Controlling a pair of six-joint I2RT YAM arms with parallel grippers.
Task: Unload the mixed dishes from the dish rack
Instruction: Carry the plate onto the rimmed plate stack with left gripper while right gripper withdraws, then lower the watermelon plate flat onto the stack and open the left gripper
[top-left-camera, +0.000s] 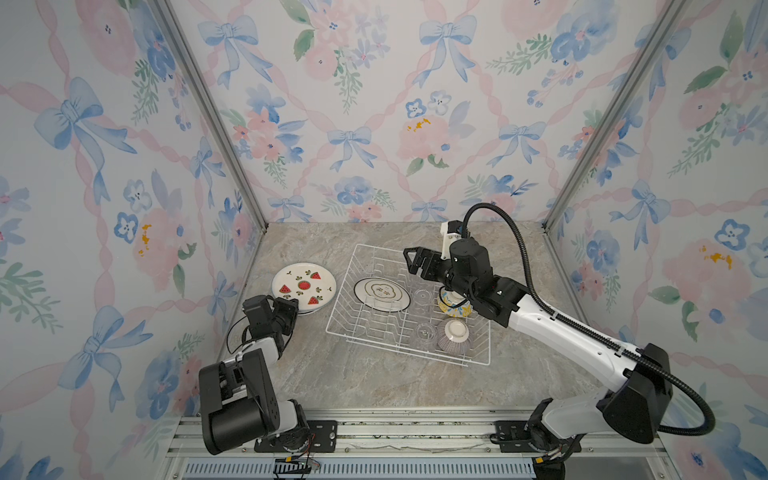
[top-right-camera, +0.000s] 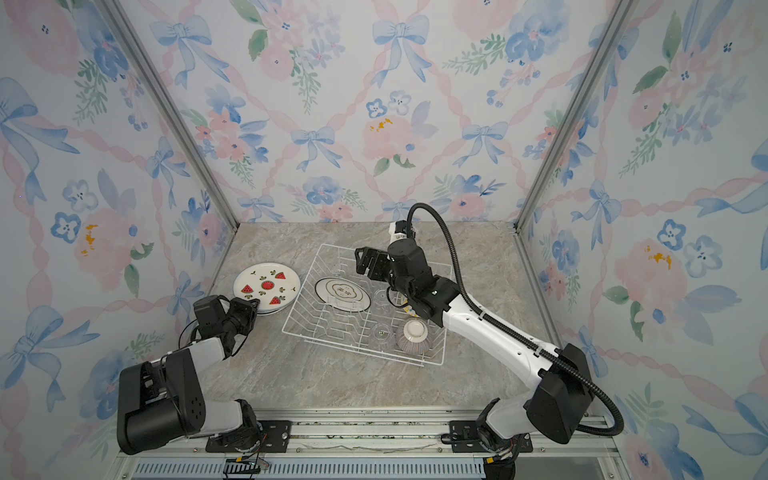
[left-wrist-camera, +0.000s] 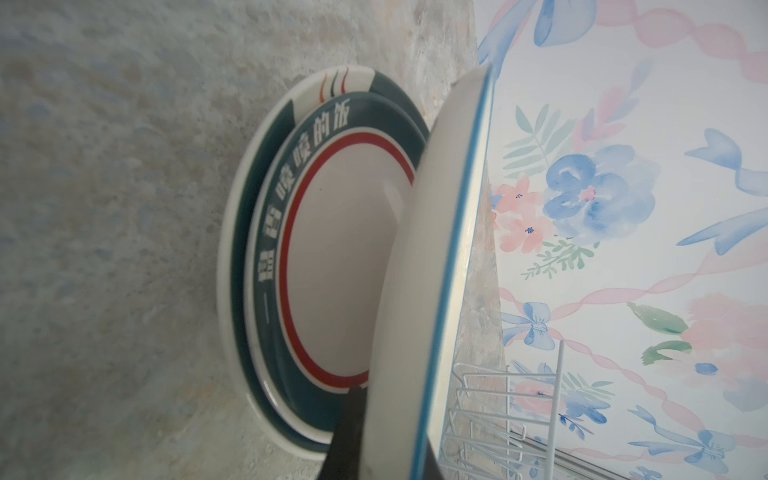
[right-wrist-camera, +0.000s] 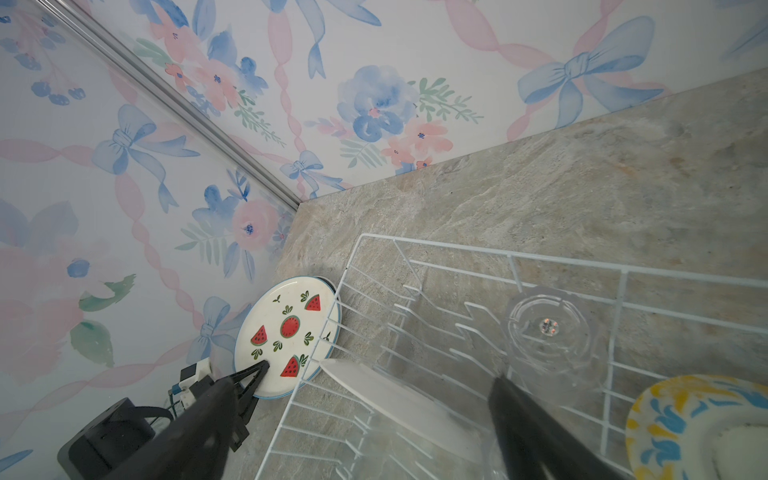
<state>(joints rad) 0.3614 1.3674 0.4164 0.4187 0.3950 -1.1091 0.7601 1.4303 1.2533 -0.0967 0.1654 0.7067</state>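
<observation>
Counter (top-left-camera: 374, 386), stone-patterned, with floral walls on three sides.

Dish rack (top-left-camera: 478, 362), white wire, sits mid-counter, skewed. Inside it:
- one white plate with a dark rim line (top-left-camera: 381, 294) leaning among the divider prongs on the left half;
- a clear glass (top-left-camera: 423, 296) just right of that plate, another clear glass (top-left-camera: 424, 333) near the front edge;
- yellow-blue floral bowl (top-left-camera: 454, 308) upside down, partly hidden under the right arm;
- grey-striped bowl (top-left-camera: 454, 336) upside down, just beside the front glass.

Left of the rack, on the counter: a stack of plates. A plate with dark green band and red ring (left-wrist-camera: 332, 266) shows in the left wrist view. Above it the watermelon plate (top-left-camera: 304, 286), white with a blue rim, is tilted off the stack, not yet lying flat.

Left gripper (top-left-camera: 294, 309): fingers closed on the near edge of the watermelon plate; one dark finger (left-wrist-camera: 347, 432) lies against its underside in the left wrist view.

Right gripper (right-wrist-camera: 374, 419): fingers spread wide, holding nothing, raised over the back of the rack and aimed left. In the right wrist view the leaning plate's edge and a glass lie between and beneath them.
</observation>
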